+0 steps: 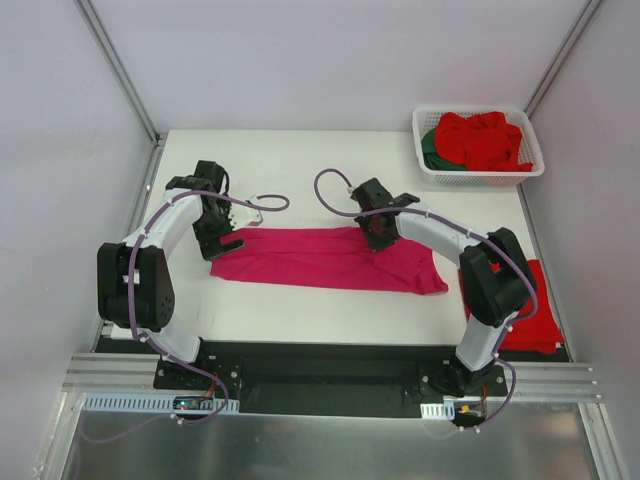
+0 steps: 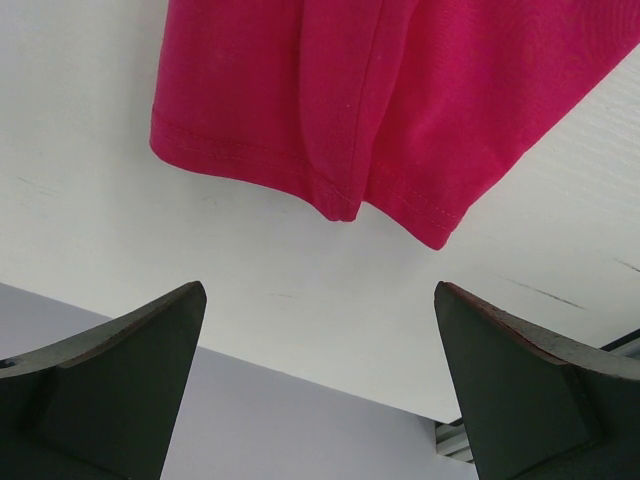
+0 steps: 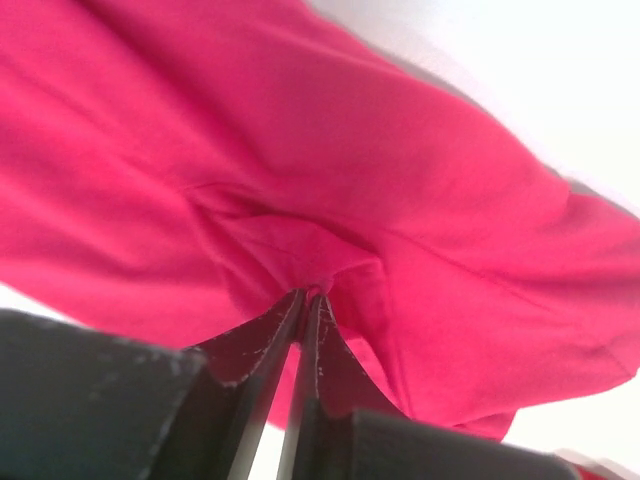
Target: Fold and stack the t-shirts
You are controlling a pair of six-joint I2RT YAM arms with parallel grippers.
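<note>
The magenta-pink t-shirt (image 1: 330, 262) lies in a long folded band across the middle of the worktop (image 1: 300, 160). We judge it soft, light and limp, best taken at hems and corners. The right gripper (image 3: 305, 295) pinches a pucker at its far edge. The left gripper (image 2: 320, 300) hangs wide apart over the left hem. A folded red t-shirt (image 1: 540, 322) lies at the near right corner, a white basket (image 1: 480, 177) at the far right.

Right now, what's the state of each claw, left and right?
Left claw: open, empty, just short of the magenta t-shirt edge.
Right claw: shut, pinching a fold of the magenta t-shirt.
</note>
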